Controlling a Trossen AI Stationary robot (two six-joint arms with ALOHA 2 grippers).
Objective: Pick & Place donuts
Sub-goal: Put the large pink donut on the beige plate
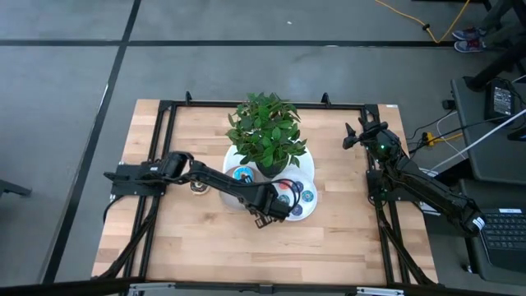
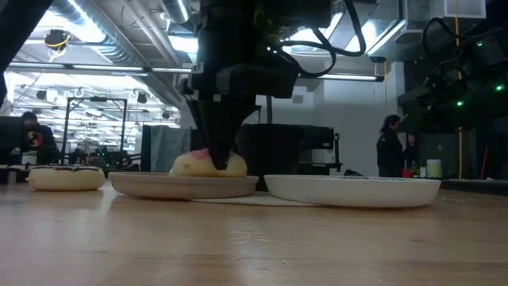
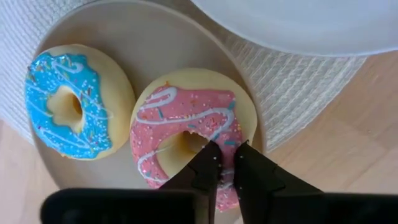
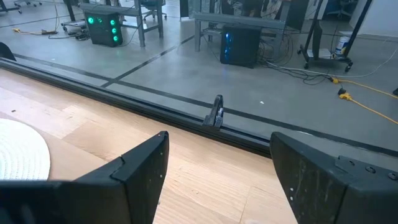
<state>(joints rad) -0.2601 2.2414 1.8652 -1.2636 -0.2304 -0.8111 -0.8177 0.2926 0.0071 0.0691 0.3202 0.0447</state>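
A: Where was the left gripper [image 3: 227,168]?

B: It was down over the grey plate [image 3: 124,25] near the middle of the counter [image 1: 205,247], in front of the plant [image 1: 265,131]. In the left wrist view its fingers [image 3: 205,174] stood nearly together, pinching the near side of the pink donut [image 3: 186,124]: one tip sat in the donut's hole, the other on the icing outside the ring.

A: Did the donut rest on the plate?

B: Yes. In the low view the pink donut [image 2: 208,163] sat on the grey plate [image 2: 182,185] with the dark fingers [image 2: 218,135] coming down onto it from above.

A: What else was on that plate?

B: A blue donut [image 3: 71,102] with white stripes and sprinkles lay just beside the pink one; whether the two touched cannot be told. The plate stood on a white woven mat [image 3: 292,81].

A: Other task items?

B: In the high view the blue donut [image 1: 242,173] lay close beside the plant pot. One more [image 1: 198,187] lay on the bare counter beside the left arm; its icing colour cannot be told. In the low view this one [image 2: 65,177] sat apart from the grey plate. A white plate [image 2: 353,189] stood next to the grey one.

A: Right gripper [image 4: 217,168]?

B: It waited at the counter's right edge, well apart from the plates. Its fingers [image 4: 140,168] stood wide apart, holding nothing.

A: Background?

B: A person [image 2: 390,147] stood in the room beyond the counter.
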